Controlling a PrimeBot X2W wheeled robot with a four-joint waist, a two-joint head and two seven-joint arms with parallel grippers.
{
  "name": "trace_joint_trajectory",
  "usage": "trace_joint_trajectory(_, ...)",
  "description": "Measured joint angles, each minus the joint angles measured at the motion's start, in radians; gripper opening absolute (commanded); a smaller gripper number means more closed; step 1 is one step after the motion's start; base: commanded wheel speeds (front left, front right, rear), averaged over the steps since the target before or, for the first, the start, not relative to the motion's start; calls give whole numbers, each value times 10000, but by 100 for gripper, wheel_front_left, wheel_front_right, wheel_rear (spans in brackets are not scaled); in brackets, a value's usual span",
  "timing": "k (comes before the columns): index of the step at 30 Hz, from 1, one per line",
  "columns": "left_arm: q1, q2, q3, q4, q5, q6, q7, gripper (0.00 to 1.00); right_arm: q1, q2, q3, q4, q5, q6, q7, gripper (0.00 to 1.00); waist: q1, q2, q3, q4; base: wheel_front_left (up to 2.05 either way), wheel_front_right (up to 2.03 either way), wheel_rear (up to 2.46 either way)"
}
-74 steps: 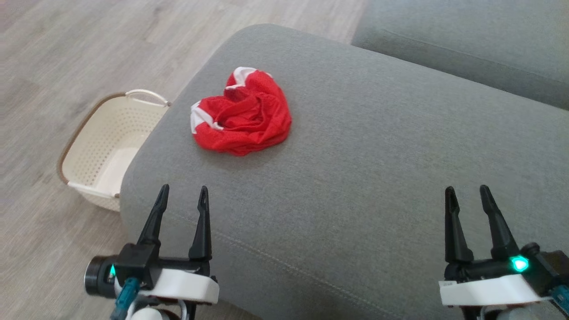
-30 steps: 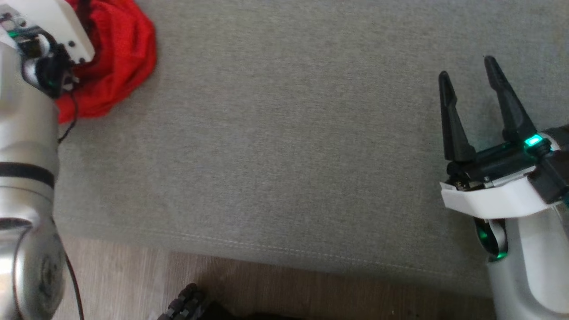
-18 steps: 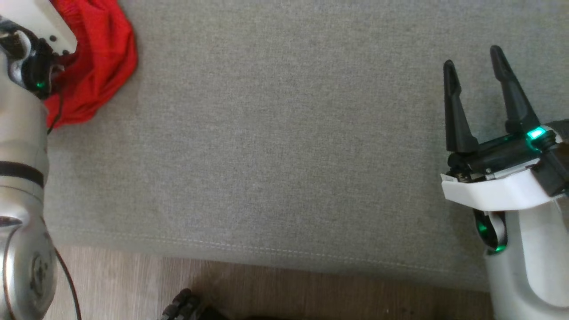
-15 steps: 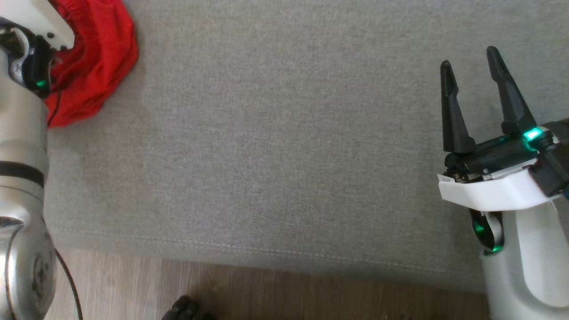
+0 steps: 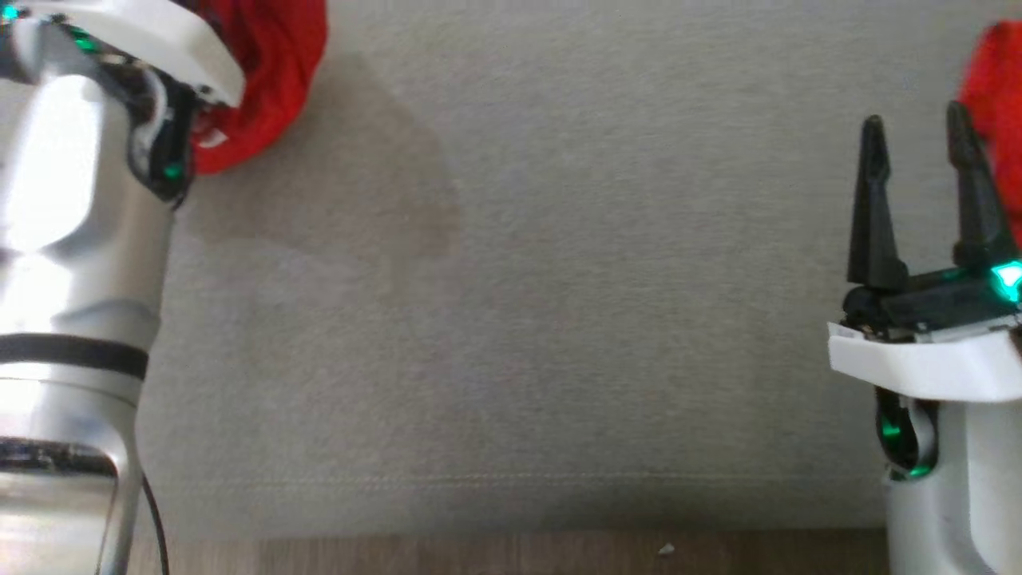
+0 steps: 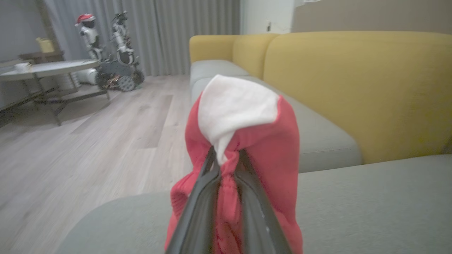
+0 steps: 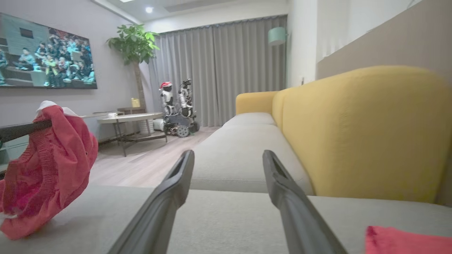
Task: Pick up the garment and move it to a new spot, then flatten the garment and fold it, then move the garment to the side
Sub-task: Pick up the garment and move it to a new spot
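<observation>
left gripper [image 6: 226, 155] is clamped shut on the red mesh garment [image 6: 279, 155]. in the left wrist view both dark fingers pinch a bunched fold of it, and the cloth flops over the tips with its white panel [image 6: 236, 106] on top. in the head view the garment sits in the upper left corner, half hidden behind the left gripper's white housing and the silver forearm [image 5: 72, 263], and it throws a soft shadow on the grey seat cushion [image 5: 511, 279]. from the right wrist view it hangs as a crumpled lump at the left edge of the frame. its low end is right down at the cushion, but i can't tell if it's actually touching.

right gripper [image 5: 914, 116] is at the right side of the head view, fingers spread apart with nothing between them, pointing up the frame over the cushion. just beside its outer finger, at the upper right edge, there's another bit of red fabric [image 5: 994, 96], and it also pokes into the lower right corner of the right wrist view, lying flat on the cushion.

background stuff: yellow sofa backrest [image 6: 353, 88] on the right of both wrist views, wood floor [image 6: 88, 148], a round table [image 7: 130, 118], a small wheeled robot [image 7: 176, 109] by the grey curtains [image 7: 226, 70], a potted plant [image 7: 132, 44] and a big wall screen [image 7: 46, 56].
</observation>
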Motion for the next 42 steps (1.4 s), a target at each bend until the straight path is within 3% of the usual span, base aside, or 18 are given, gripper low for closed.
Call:
trace_joint_trajectory(11, 1145, 2, -2219, -2692, 150, -2, 1158, 0, 542, 272, -113, -593, 86, 0, -27, 100, 0, 0, -1042, -2067, 0, 0, 0)
trace_joint_trajectory(19, 2537, -357, -4151, -3108, 940, 0, 1707, 0, 670, 362, 61, -704, 90, 0, -27, 100, 0, 0, -1250, -3286, 0, 0, 0)
trace_joint_trajectory(21, 2916, -360, -4738, -2968, 1611, 228, 1465, 0, 672, 380, 125, -711, 142, 0, -27, 100, 0, 0, -1203, -3530, 0, 0, 0)
trace_joint_trajectory(22, 3057, -360, -5012, -2773, 1923, 336, 1358, 5, 673, 389, 176, -709, 176, 0, -27, 100, 0, 0, -1157, -3626, 0, 0, 0)
trace_joint_trajectory(23, 3195, -380, -5200, -2573, 2140, 491, 1162, 45, 679, 397, 224, -709, 176, 0, -27, 100, 0, 0, -1096, -3696, 0, 0, 0)
trace_joint_trajectory(24, 3332, -430, -5296, -2322, 2243, 602, 1012, 100, 680, 407, 268, -704, 188, 0, -27, 100, 0, 0, -1028, -3747, 0, 0, 0)
trace_joint_trajectory(28, 3878, -792, -5336, -1569, 2109, 989, 372, 100, 772, 449, 291, -688, 186, 0, -27, 100, 0, 0, -918, -3725, 0, 0, 0)
trace_joint_trajectory(32, 4295, -1287, -4916, -1933, 1463, 1260, -38, 100, 1154, 453, 268, -631, 186, 0, -27, 100, 0, 0, -1028, -3378, 0, 0, 0)
trace_joint_trajectory(38, 5576, -1308, -3657, -3862, 460, 1843, -125, 100, 1360, 456, 280, -437, 368, 0, -25, 100, 0, 0, -1327, -2581, 0, 0, 0)
trace_joint_trajectory(42, 6932, -1233, -2487, -5739, 372, 2702, -125, 100, 1512, 458, 211, -341, 535, 0, -25, 100, 0, 0, -1543, -1970, 0, 0, 0)
